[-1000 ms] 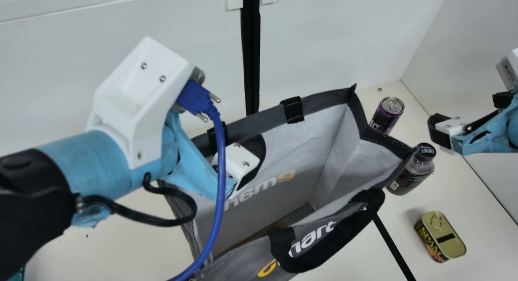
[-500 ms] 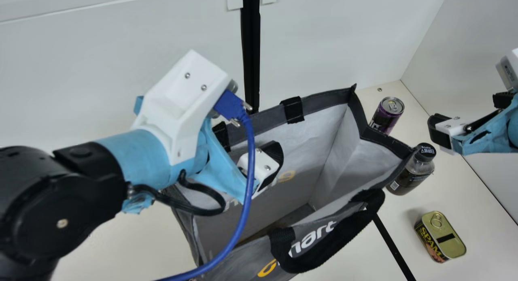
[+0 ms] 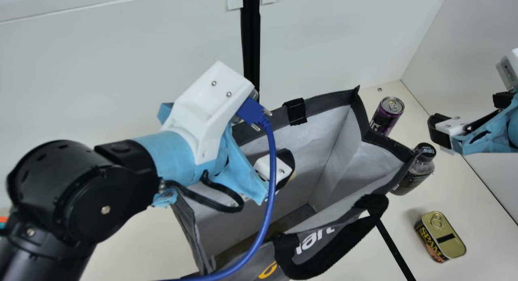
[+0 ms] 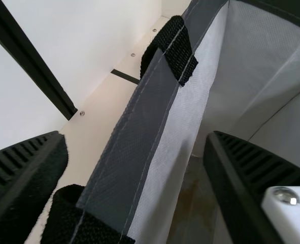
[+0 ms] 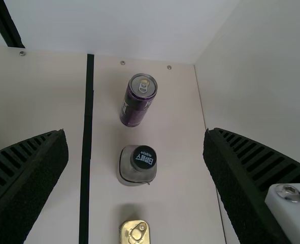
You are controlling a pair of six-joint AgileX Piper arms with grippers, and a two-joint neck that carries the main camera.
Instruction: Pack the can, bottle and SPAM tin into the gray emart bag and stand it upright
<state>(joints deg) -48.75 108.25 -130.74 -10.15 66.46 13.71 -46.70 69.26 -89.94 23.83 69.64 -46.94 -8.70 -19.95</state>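
Note:
In the main view my left gripper (image 3: 274, 168) is at the far rim of the gray bag (image 3: 332, 102), one finger inside the bag's mouth. The left wrist view has the left gripper (image 4: 135, 145) open, its fingers on either side of the gray rim (image 4: 134, 137). The purple can (image 3: 387, 116) and dark-capped bottle (image 3: 413, 175) stand to the right of the bag, and the SPAM tin (image 3: 441, 236) lies nearer. My right gripper (image 3: 440, 131) hangs at the right; in its wrist view the right gripper (image 5: 135, 145) is open, with can (image 5: 138, 100) and bottle (image 5: 137, 165) below.
White walls (image 3: 323, 38) stand behind the bag and along the right side. A blue cable (image 3: 269, 200) hangs from the left wrist across the bag's mouth. The near black handle (image 3: 336, 252) loops outward, over a black strip (image 3: 394, 248) on the table.
My left arm has moved to the right along the bag's far rim. The bag's rim and near handle have shifted slightly rightward. The right arm has stayed still.

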